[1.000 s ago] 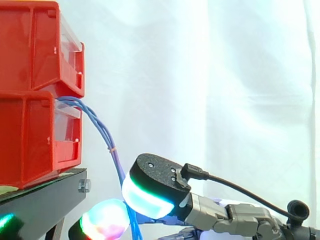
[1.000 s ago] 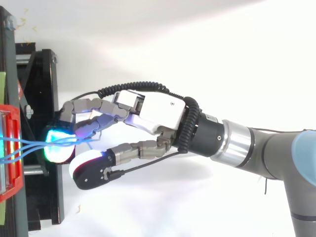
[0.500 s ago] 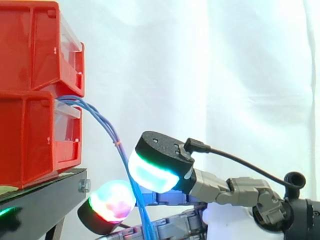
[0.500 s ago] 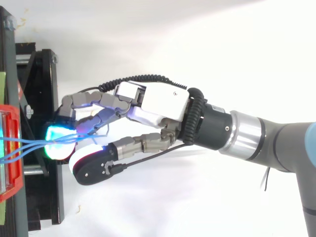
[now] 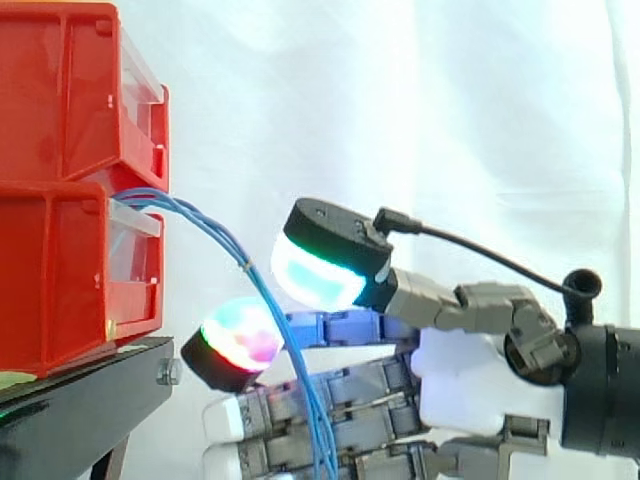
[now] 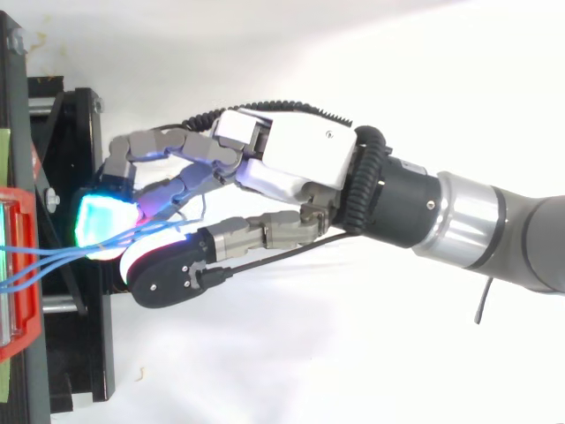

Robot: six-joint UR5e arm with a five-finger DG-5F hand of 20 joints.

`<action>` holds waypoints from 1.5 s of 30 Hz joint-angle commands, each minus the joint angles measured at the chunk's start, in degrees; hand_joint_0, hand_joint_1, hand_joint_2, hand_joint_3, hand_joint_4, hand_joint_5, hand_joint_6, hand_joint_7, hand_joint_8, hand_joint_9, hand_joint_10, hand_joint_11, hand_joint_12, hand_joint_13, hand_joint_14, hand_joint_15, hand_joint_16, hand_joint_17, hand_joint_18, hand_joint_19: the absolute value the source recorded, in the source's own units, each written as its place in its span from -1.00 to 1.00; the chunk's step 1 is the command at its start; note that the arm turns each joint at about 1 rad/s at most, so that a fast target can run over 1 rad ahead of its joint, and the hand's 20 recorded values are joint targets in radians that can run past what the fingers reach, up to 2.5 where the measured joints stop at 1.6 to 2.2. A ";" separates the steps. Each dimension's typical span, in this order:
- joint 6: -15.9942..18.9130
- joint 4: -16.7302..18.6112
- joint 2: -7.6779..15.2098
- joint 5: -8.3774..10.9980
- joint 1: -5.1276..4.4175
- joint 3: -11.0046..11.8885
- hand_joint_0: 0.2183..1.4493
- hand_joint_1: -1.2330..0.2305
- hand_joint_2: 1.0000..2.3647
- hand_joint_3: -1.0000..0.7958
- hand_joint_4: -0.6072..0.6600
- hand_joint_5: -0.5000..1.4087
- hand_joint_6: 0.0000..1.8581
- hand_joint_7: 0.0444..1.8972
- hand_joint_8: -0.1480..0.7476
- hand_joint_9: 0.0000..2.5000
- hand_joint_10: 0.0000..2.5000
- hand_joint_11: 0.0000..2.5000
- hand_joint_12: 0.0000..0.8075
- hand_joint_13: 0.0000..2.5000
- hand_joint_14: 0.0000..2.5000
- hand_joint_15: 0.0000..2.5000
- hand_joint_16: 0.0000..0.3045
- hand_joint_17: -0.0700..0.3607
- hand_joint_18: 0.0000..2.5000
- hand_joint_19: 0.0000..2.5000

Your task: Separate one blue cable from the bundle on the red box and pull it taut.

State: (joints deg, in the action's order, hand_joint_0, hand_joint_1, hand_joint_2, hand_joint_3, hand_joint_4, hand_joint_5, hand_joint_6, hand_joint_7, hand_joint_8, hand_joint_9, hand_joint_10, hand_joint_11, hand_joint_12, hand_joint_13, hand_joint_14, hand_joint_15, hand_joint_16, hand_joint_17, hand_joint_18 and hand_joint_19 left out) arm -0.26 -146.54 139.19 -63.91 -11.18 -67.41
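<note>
Looking from the side, two stacked red boxes (image 5: 60, 270) sit on a black stand (image 5: 80, 400), both cut off at the left edge. My hand (image 6: 300, 168) reaches in just beside the stand, thumb and one curled finger on either side of the blue cables (image 5: 215, 232). These leave the top front of the lower box, arc down between my glowing pads and run off the bottom edge. Whether one strand is apart from the rest, I cannot tell. A small orange tie (image 5: 245, 265) circles the bundle.

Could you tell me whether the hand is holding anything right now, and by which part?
It cannot be told. The blue cables from the red bin pass through the hand partway along their hanging length, but no grip is visible.
</note>
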 commanded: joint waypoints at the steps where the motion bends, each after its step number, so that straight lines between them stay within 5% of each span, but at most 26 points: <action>1: -0.62 -1.20 -1.03 0.01 0.11 0.26 -0.45 -0.17 -1.00 -0.41 0.18 -0.51 -0.46 0.34 -0.08 -0.36 -0.99 -0.85 -0.01 -0.45 -0.99 -0.71 -0.64 -0.09 -0.52 -0.57; 22: -0.97 -4.19 -0.94 -0.60 -0.33 2.02 -0.44 -0.21 -1.00 -0.41 0.21 -0.50 -0.45 0.36 -0.07 -0.36 -0.99 -0.85 0.00 -0.44 -0.99 -0.71 -0.63 -0.09 -0.51 -0.57; 28: -2.81 -3.75 -0.94 -0.17 -1.21 1.14 -0.44 -0.23 -1.00 -0.40 0.21 -0.51 -0.44 0.36 -0.07 -0.36 -0.99 -0.85 0.00 -0.44 -0.99 -0.71 -0.63 -0.09 -0.51 -0.57; 39: -3.34 -0.68 -0.94 -0.08 -2.97 0.53 -0.41 -0.31 -0.98 -0.06 0.27 -0.61 -0.07 -0.33 0.04 -0.36 -0.99 -0.74 0.11 -0.40 -0.99 -0.68 -0.57 0.01 -0.43 -0.57; 45: -3.25 -0.32 -0.94 0.01 -3.32 0.53 -0.40 -0.36 -0.98 -0.14 0.26 -0.62 -0.04 -0.37 0.02 -0.35 -0.99 -0.72 0.08 -0.40 -0.99 -0.67 -0.59 -0.03 -0.44 -0.56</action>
State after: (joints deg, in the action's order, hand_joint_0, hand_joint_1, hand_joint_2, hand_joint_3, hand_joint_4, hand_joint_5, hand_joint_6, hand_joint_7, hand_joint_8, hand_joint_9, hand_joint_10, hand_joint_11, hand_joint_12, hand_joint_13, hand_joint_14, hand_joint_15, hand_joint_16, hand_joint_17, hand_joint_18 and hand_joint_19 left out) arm -3.57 -147.00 138.25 -63.92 -14.33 -66.89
